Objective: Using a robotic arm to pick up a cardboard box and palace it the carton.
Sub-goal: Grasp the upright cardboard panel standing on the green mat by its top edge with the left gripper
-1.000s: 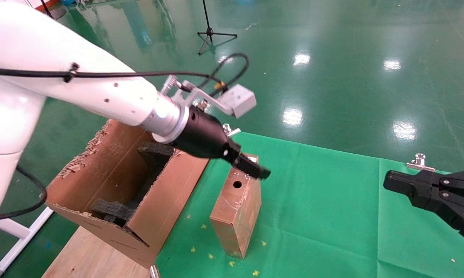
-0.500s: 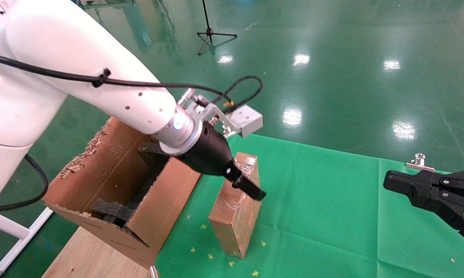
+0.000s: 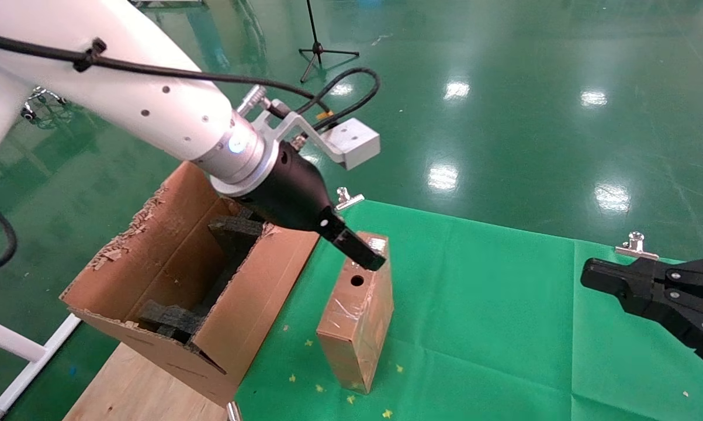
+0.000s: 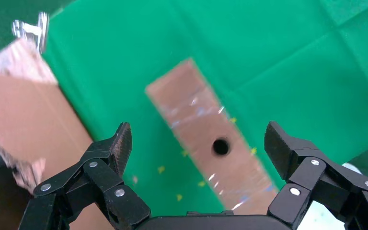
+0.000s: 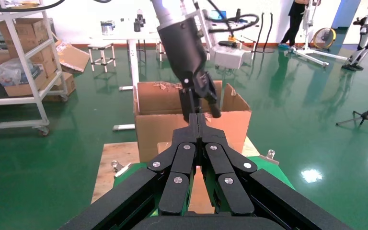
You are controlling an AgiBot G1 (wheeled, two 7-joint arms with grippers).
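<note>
The cardboard box (image 3: 357,318), brown and wrapped in shiny tape, stands upright on the green cloth with its round hole on the top face. My left gripper (image 3: 360,254) on the white arm hangs just above that top face, open and empty. In the left wrist view the box (image 4: 191,110) lies below and between the spread fingers of the left gripper (image 4: 197,139), apart from both. The carton (image 3: 258,292), with torn edges and black foam inside, stands to the left of the box. My right gripper (image 3: 588,275) is parked at the right, shut and empty (image 5: 197,120).
A green cloth (image 3: 491,327) covers the table, held by metal clamps (image 3: 636,244) at its far edge. The carton rests on a wooden board (image 3: 123,386). A tripod (image 3: 322,47) stands on the shiny green floor behind.
My left gripper has stayed just above the box's top at about the same height, shifting only a little to the side. The box and the right arm have not moved.
</note>
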